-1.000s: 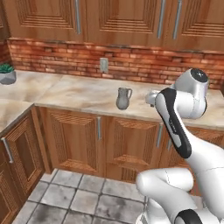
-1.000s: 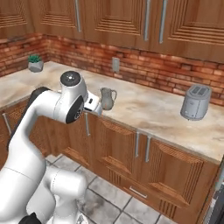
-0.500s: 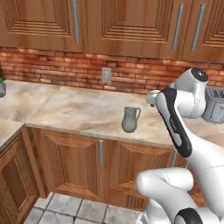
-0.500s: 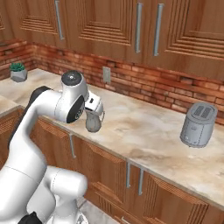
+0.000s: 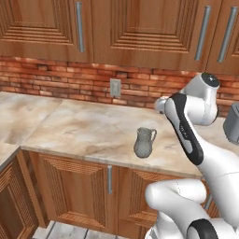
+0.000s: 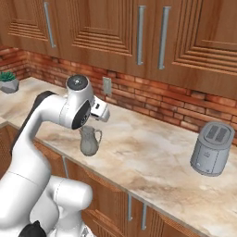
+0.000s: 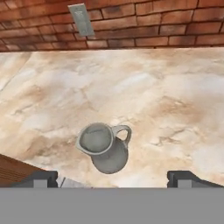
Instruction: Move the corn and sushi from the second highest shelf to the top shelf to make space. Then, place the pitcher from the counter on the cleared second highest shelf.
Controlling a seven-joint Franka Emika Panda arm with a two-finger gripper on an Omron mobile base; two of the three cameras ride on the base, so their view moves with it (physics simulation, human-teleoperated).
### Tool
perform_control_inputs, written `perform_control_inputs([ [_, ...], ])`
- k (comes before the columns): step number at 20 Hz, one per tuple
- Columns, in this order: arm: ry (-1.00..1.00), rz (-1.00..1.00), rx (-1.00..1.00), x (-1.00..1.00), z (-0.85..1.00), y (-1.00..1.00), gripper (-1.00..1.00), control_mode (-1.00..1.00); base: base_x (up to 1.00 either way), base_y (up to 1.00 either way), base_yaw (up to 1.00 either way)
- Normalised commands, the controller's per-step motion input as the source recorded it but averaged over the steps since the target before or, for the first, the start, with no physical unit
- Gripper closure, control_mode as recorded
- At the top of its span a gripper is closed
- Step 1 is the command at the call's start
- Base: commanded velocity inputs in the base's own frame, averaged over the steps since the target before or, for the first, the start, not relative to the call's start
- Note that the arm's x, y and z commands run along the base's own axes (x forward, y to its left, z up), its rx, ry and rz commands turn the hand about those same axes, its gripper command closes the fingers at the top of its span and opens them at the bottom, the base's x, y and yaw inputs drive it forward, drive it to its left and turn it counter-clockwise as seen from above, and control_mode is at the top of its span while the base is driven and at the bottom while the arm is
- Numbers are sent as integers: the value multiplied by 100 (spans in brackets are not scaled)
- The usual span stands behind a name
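The arm rises from its base, bends at the elbow and carries its wrist forward over the counter [image 5: 84,135], with the hand directed down and ahead toward the brick wall. The gripper [image 7: 111,177] hangs above the counter with nothing between its fingers. The two dark fingertips [image 7: 41,178] stand wide apart, one near each lower corner of the hand view, and touch nothing.

The pitcher [image 5: 144,143] stands upright on the counter, near the front edge and well apart from the back wall. In the hand view the pitcher [image 7: 104,151] lies below the gripper, nearer the left fingertip than the right, with the open mouth facing up, the handle on its right side and the spout pointing left. In the right base view the pitcher [image 6: 90,140] stands just below the wrist.

Bare counter surrounds the pitcher on the back, left and right. The front edge of the counter lies just beside it. A wall outlet [image 5: 115,87] sits on the brick behind it, above the counter's back edge. A toaster [image 6: 211,148] stands far along the counter toward the right end, well apart from the pitcher. A small potted plant [image 6: 8,82] stands at the far left end. Wall cabinets hang above the counter.
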Motion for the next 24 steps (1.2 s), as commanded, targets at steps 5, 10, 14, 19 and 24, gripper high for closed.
perform_control_inputs([
  [5,-9,16,0,27,-36,1,-100,-100,0,0,0],
  [10,-19,38,0,24,-50,-3,-100,-100,0,0,0],
  [14,-26,44,0,11,-46,-16,-100,-100,0,0,0],
  [19,-23,39,-1,-3,-11,-29,-100,-100,0,0,0],
  [24,-10,31,-6,-4,-2,-17,-100,-100,0,0,0],
])
